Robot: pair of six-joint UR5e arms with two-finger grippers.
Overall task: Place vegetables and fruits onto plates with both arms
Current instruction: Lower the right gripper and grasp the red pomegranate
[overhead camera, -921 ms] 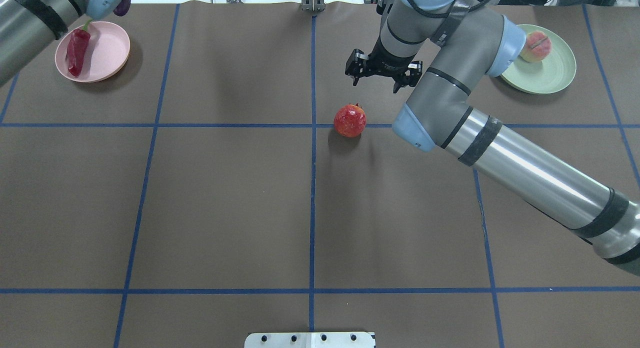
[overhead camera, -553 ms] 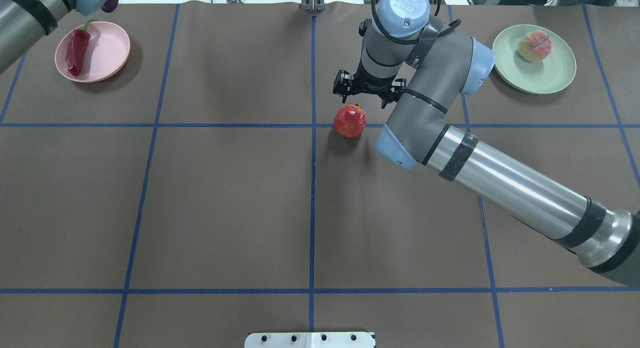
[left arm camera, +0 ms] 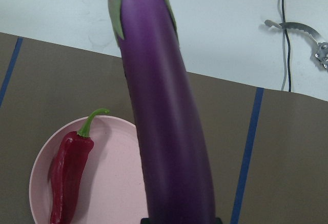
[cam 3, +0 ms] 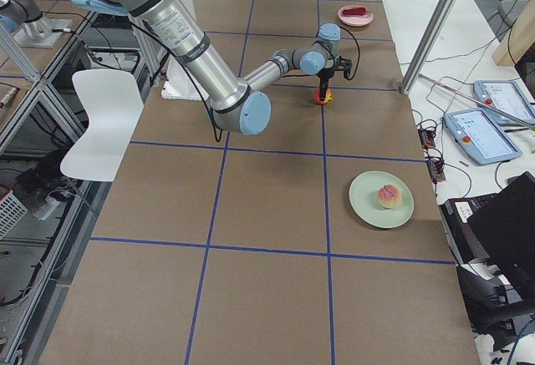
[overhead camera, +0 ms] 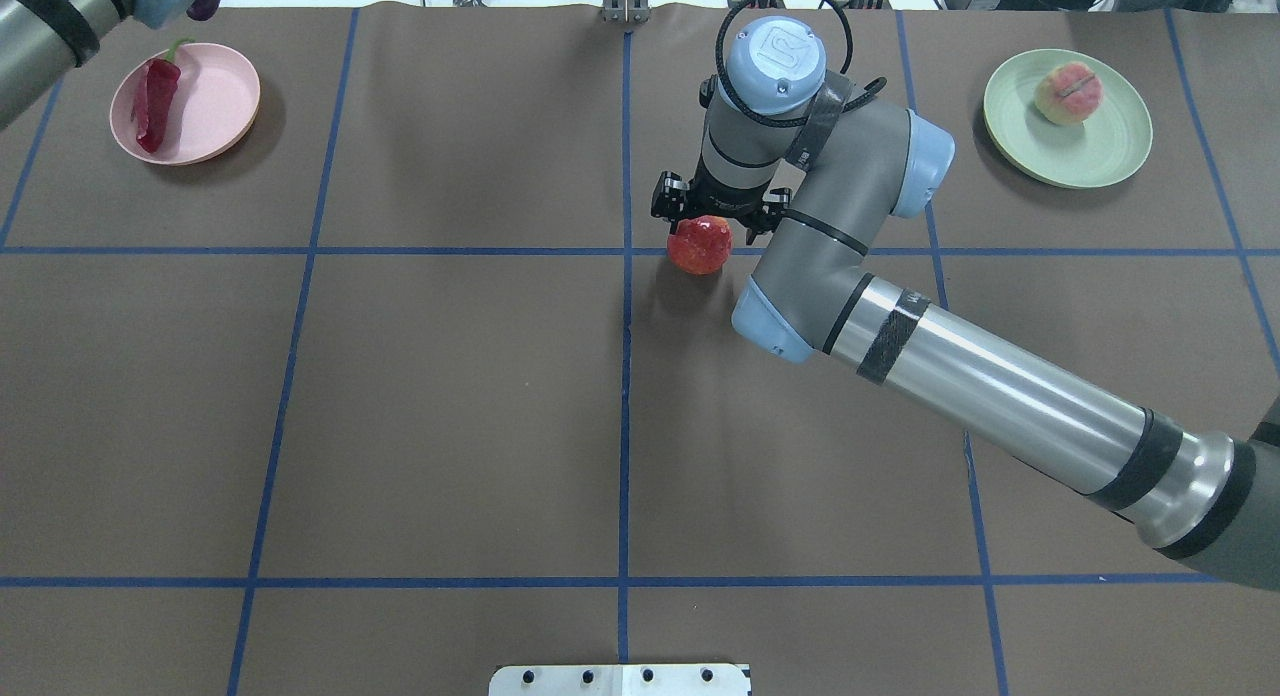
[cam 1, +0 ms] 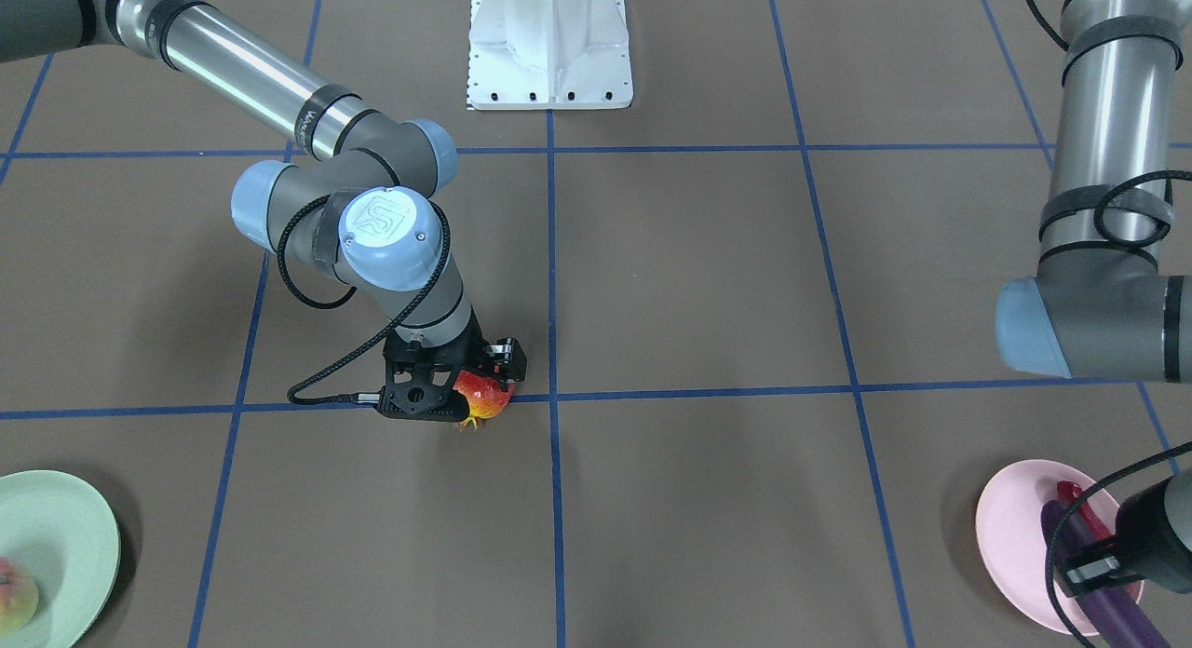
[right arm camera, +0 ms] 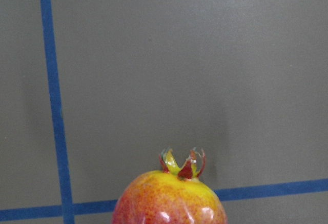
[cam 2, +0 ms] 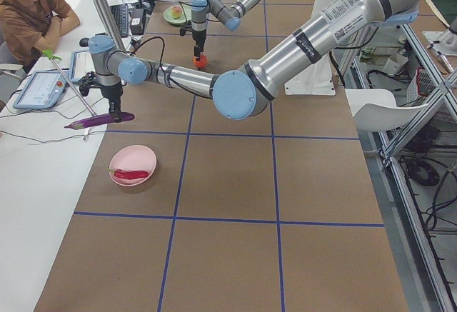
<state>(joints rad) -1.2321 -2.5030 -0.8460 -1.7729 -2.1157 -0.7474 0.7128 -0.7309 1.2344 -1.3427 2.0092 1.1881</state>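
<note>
In the front-facing view the right gripper [cam 1: 454, 394] stands low over the pomegranate [cam 1: 486, 397]. Its jaws are spread on both sides of the fruit, which rests on the table [cam 1: 708, 285]. The left gripper [cam 1: 1103, 573] is clenched on the eggplant [cam 1: 1064, 534], in the air near the pink plate [cam 1: 1010, 527]. From overhead, the chili [overhead camera: 155, 94] lies on this plate and the peach [overhead camera: 1069, 92] on the mint plate [overhead camera: 1100, 151]. In the left wrist view the eggplant's cap points away.
</note>
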